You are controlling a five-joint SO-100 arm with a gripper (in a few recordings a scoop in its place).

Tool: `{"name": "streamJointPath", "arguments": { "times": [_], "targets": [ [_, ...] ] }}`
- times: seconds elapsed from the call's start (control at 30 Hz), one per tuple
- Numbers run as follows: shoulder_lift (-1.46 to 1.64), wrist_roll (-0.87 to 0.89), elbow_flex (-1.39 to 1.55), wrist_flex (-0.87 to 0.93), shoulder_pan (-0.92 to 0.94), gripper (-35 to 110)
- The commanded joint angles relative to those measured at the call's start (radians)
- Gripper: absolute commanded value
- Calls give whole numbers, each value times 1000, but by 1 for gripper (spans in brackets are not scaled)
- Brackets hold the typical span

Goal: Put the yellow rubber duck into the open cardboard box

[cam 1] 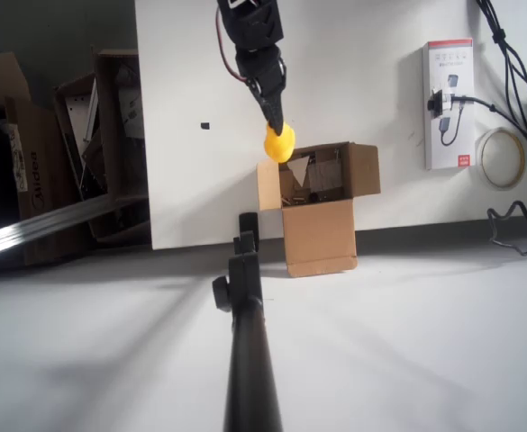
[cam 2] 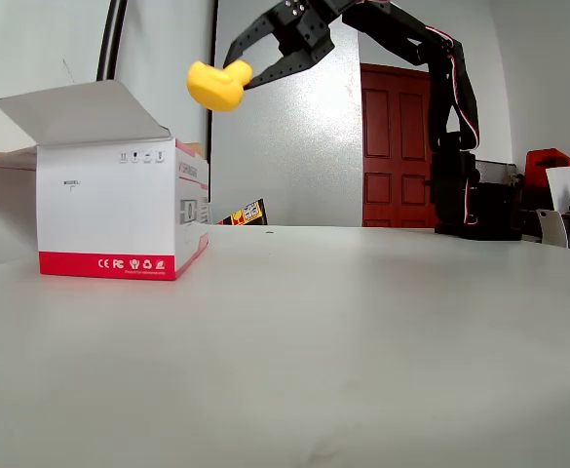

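Yellow rubber duck (cam 1: 279, 144) pinched in your end effector (cam 2: 238, 77), at the cardboard box (cam 1: 318, 209) rim; release remains.

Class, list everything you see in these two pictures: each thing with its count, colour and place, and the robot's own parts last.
Duck: one, yellow, held in the air by the tool, at the left edge of the box opening in the overhead view.
Box: one, light-brown cardboard, flaps open, on the table near its front edge.
White carton: one, white with red ends, at the table's right in the overhead view.
Tape roll: one, pale, right of the white carton.
Cables: several, black, at the right edge.
Table: one, white.
Cartons: brown, on the floor to the left.
Door: one, dark red, behind.
Arm: one, black.
Tool: one, black, shut on the duck.
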Motion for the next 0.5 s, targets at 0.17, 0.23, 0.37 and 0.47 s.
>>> {"name": "streamJointPath", "arguments": {
  "times": [0.17,0.23,0.37,0.47],
  "targets": [
    [-137,28,-164,-2,-51,5],
    [-167,37,-169,-2,-54,5],
    [-224,51,-176,-2,-52,5],
    [-267,69,-207,3,-41,5]
  ]
}}
